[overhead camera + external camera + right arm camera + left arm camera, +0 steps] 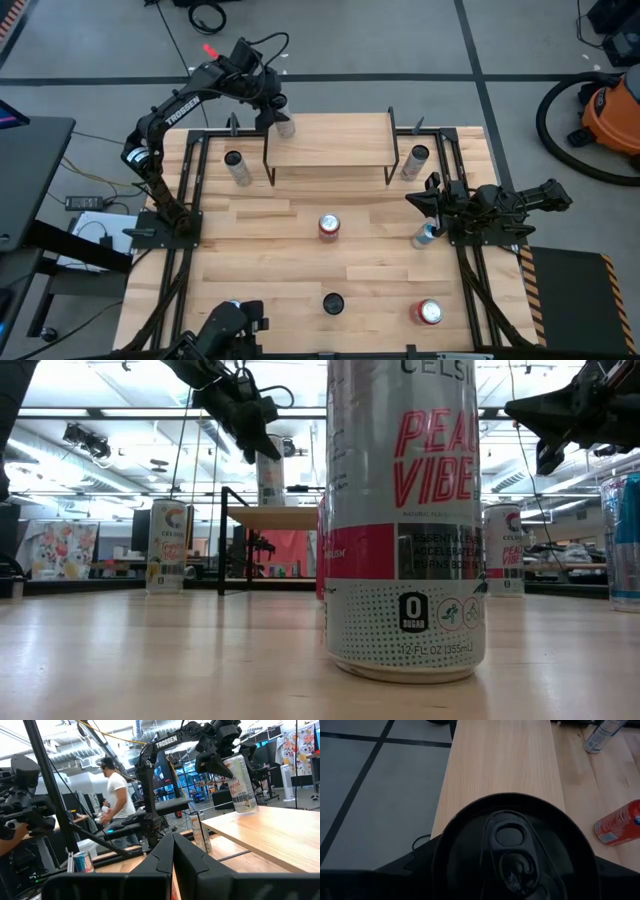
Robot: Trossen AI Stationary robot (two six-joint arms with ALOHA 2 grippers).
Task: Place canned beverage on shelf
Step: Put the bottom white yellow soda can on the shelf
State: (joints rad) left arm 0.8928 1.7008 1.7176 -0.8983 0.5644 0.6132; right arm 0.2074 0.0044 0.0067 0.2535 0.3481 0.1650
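I read "TROSSEN" in white on the dark left arm (183,108), and "CELSIUS", "PEACH VIBE", "0 SUGAR", "12 FL OZ (355mL)" on the tall silver-and-pink can (404,520) nearest the low camera.

Wooden desk (260,250) carries shelf (330,140) at far edge, cans flanking it (237,166) (416,160), red can (329,227) mid-desk, another (428,313) near right corner, dark can (333,303) near front.
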